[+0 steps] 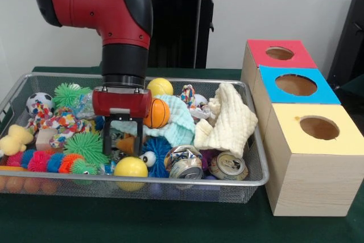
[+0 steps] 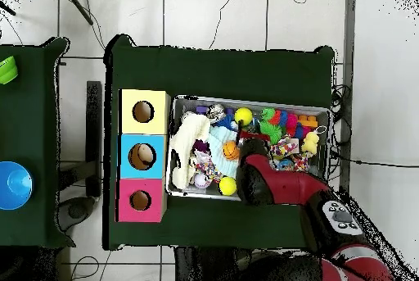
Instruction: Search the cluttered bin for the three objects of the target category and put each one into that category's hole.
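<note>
We see the gripper (image 1: 121,140) lowered into the wire bin (image 1: 250,177), and we place everything else against that bin. Its two dark fingers (image 1: 107,138) stand apart, reaching down among the clutter near the bin's middle with nothing clamped between them that we can make out. Just beside the gripper, toward the bin's centre, lies a small orange basketball (image 1: 157,113), touching a pale teal cloth (image 1: 181,123). Along the bin's front edge we find a yellow ball (image 1: 131,167), and next to it two crushed cans (image 1: 228,166) lying on their sides. A second yellow ball (image 1: 160,86) sits by the bin's back rim. A cream towel (image 1: 230,122) is heaped at the end of the bin nearest the boxes. At the opposite end we see a green spiky ball (image 1: 86,146), a yellow plush duck (image 1: 14,139) and a small soccer ball (image 1: 38,102).

Beside the bin stand three wooden boxes in a row, each with a round hole on top: the yellow box (image 1: 315,126) by the bin's front corner, the blue box (image 1: 296,85) in the middle, and the red box (image 1: 278,53) farthest back. In the overhead view the arm (image 2: 282,186) reaches over the bin's rim.
</note>
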Controlling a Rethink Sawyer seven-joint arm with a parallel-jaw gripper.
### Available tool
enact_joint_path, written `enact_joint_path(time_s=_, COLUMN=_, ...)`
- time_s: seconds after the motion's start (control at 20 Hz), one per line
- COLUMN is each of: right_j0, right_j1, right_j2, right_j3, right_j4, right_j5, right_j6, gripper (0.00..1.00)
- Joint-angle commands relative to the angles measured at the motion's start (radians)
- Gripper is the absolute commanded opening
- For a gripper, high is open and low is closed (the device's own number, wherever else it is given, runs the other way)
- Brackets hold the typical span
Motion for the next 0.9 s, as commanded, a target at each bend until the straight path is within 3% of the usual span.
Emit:
enact_joint_path(time_s=0.05, right_j0=-0.001, right_j1=0.047, right_j2=0.013, right_j3=0.053, right_j4=0.050, right_j5=0.129, right_j6=0.157, gripper=1.00)
enact_joint_path(time_s=0.5, right_j0=0.071, right_j1=-0.025, right_j2=-0.076, right_j3=0.164, right_j4=0.149, right_j5=0.175, right_j6=0.189, gripper=1.00)
enact_joint_path(time_s=0.9, right_j0=0.064, right_j1=-0.147, right_j2=-0.065, right_j3=0.280, right_j4=0.192, right_j5=0.265, right_j6=0.177, gripper=1.00)
